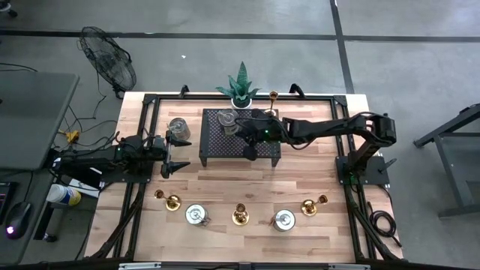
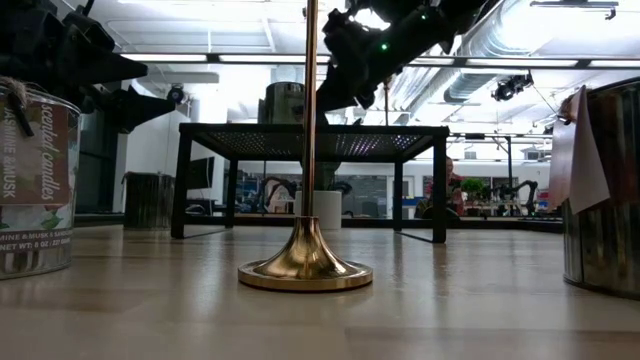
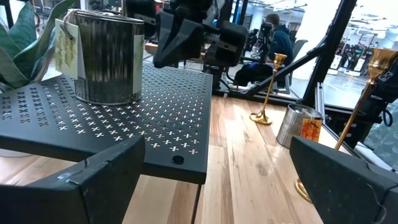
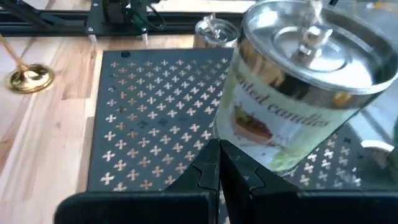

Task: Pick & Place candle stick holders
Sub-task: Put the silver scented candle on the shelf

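Note:
A silvery lidded candle tin (image 1: 226, 118) stands on the black perforated rack (image 1: 217, 146); it also shows in the right wrist view (image 4: 298, 81). My right gripper (image 1: 243, 132) hangs over the rack beside this tin, fingers shut (image 4: 217, 163). My left gripper (image 1: 180, 155) is open and empty at the rack's left end (image 3: 211, 180). A second tin (image 1: 178, 129) stands on the table left of the rack. Brass holders (image 1: 171, 200), (image 1: 240, 216), (image 1: 311, 205) and silvery tins (image 1: 196, 214), (image 1: 283, 219) stand along the near side. A slim brass holder (image 1: 273, 96) stands by the plant. My right gripper's shut fingertips (image 4: 211, 155) stand right at the lower side wall (image 4: 249, 140) of the tin on the rack, coming slantwise from above and from the table's right. I cannot tell whether they touch it. The tin stands upright on the rack.
A spiky green plant in a white pot (image 1: 241, 88) stands behind the rack at the far edge. In the low view a tall brass holder (image 2: 305, 265) stands close in front, with tins at the left (image 2: 35, 190) and right (image 2: 600, 190). Bare wood lies between rack and front row.

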### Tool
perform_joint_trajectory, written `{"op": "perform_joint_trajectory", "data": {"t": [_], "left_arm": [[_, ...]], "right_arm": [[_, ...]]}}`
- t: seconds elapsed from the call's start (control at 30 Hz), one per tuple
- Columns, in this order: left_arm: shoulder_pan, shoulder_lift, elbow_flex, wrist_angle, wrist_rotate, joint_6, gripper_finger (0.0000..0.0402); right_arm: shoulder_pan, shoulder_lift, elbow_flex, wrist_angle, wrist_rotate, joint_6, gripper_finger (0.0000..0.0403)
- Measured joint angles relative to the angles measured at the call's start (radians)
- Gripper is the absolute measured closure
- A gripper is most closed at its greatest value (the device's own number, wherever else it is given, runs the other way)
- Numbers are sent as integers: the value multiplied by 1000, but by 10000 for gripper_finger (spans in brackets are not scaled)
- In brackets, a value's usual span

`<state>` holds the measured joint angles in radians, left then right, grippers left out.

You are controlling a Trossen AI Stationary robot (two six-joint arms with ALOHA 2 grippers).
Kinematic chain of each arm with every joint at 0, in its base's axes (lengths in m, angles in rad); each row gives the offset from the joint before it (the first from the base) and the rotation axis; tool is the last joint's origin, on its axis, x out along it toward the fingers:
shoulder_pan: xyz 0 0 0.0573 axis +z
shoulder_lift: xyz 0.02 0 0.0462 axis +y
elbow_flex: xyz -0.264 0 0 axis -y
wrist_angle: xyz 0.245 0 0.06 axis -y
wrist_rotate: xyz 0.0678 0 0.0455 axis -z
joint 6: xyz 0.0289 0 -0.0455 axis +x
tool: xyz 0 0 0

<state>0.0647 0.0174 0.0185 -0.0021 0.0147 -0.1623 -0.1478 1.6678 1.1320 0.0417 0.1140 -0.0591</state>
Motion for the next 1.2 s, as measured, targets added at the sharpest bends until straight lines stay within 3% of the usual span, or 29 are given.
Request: {"op": "perform_joint_trajectory", "data": {"t": [0.4,0.63,0.97,1.2], "left_arm": [[0,0,0,0,0,0,9],[0,0,0,0,0,0,9],[0,0,0,0,0,0,9],[0,0,-1,0,0,0,9]], "right_arm": [[0,75,3,134,42,-28,403],[-8,147,92,154,36,-28,403],[16,150,167,60,-24,-10,403],[39,108,152,-77,37,70,403]]}}
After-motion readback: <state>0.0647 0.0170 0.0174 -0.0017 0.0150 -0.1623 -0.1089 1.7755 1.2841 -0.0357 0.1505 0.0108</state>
